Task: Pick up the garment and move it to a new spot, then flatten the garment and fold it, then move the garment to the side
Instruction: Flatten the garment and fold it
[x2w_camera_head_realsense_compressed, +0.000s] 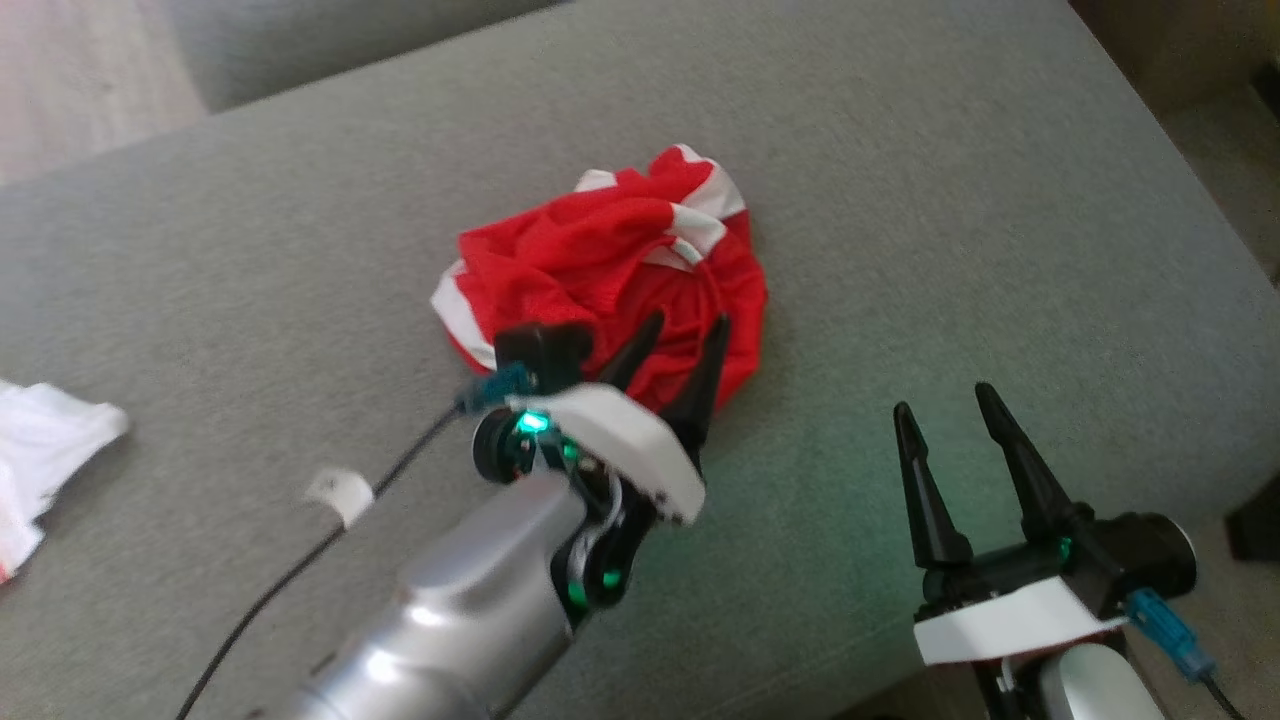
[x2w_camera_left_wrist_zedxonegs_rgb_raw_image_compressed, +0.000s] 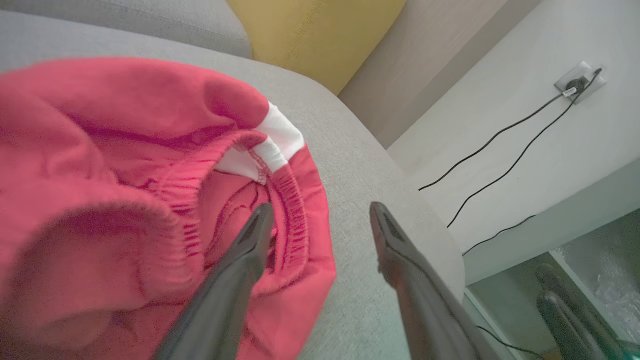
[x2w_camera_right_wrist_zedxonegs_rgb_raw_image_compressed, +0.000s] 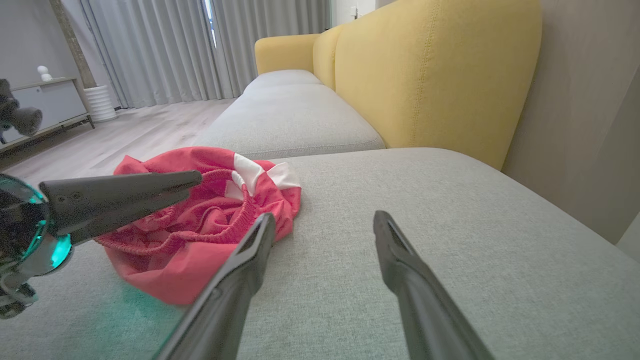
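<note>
The garment (x2w_camera_head_realsense_compressed: 610, 270) lies in a crumpled heap near the middle of the grey seat cushion (x2w_camera_head_realsense_compressed: 950, 180), roughly round in outline. It is bright red, of a fine mesh-like cloth, with white panels showing at its far right edge and along its left side. A gathered elastic band (x2w_camera_left_wrist_zedxonegs_rgb_raw_image_compressed: 295, 200), red with close stitching, curls through the folds, and a white patch sits just beside it on the far side. Nothing of the piece is spread flat; the folds stand up loosely over one another.

The left gripper (x2w_camera_head_realsense_compressed: 688, 320) reaches over the near right edge of the heap with its jaws spread and nothing between them. In the left wrist view one finger is over the red cloth by the elastic band and the other over bare cushion; whether either touches the fabric I cannot tell. The right gripper (x2w_camera_head_realsense_compressed: 944, 400) is to the right, close to the near edge of the cushion, apart from the garment, its fingers parted and empty.

A white cloth (x2w_camera_head_realsense_compressed: 40, 450) lies at the far left of the cushion, well apart from the red heap
</note>
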